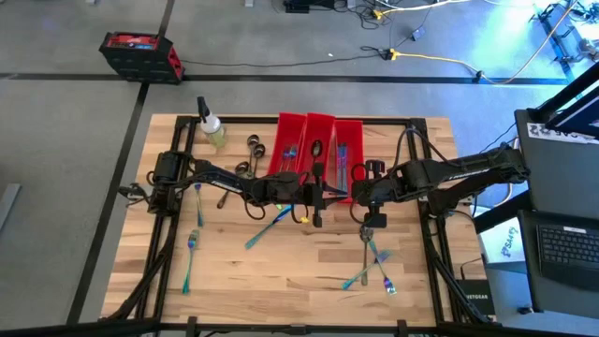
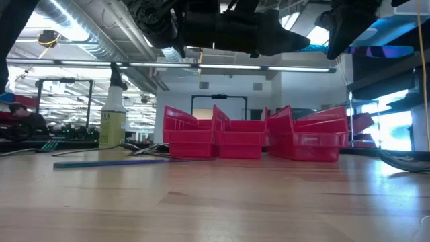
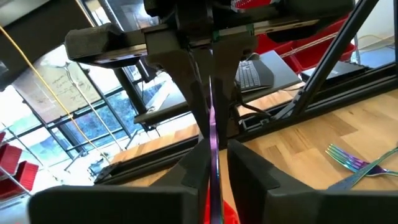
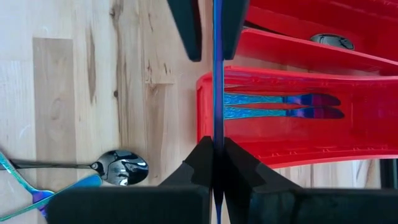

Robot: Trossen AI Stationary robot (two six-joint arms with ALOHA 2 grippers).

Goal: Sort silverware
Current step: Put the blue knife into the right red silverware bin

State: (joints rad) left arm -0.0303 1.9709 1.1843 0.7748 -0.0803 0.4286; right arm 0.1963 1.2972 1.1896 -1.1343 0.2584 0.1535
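Left gripper: seen past its own dark fingers, slightly open around a thin iridescent purple utensil that stands edge-on between the pads; which kind of utensil cannot be told. The high view puts this gripper at the near end of the bins.
Right gripper: clenched on a thin blue blade-like piece, edge-on, over the near end of a bin. In the high view it hangs just beside the rightmost bin.
Fork: the left wrist view shows its purple-green tines, lying flat on pale wood.
Dark spoon: the right wrist view shows its glossy, mirror-like bowl, on the wood near the bin, beside a teal handle.
Bins: three long red plastic troughs side by side, with smooth glossy walls. The right wrist view shows two teal-and-purple knives lying parallel in one; the next bin holds a dark spoon bowl.
Loose silverware: the high view shows thin teal pieces crossed near the table's front right, more at front left and at the centre.
Table: light wood planks with visible grain, framed in black.
Spray bottle: upright, yellowish liquid, at the far left; the low view shows it left of the bins.
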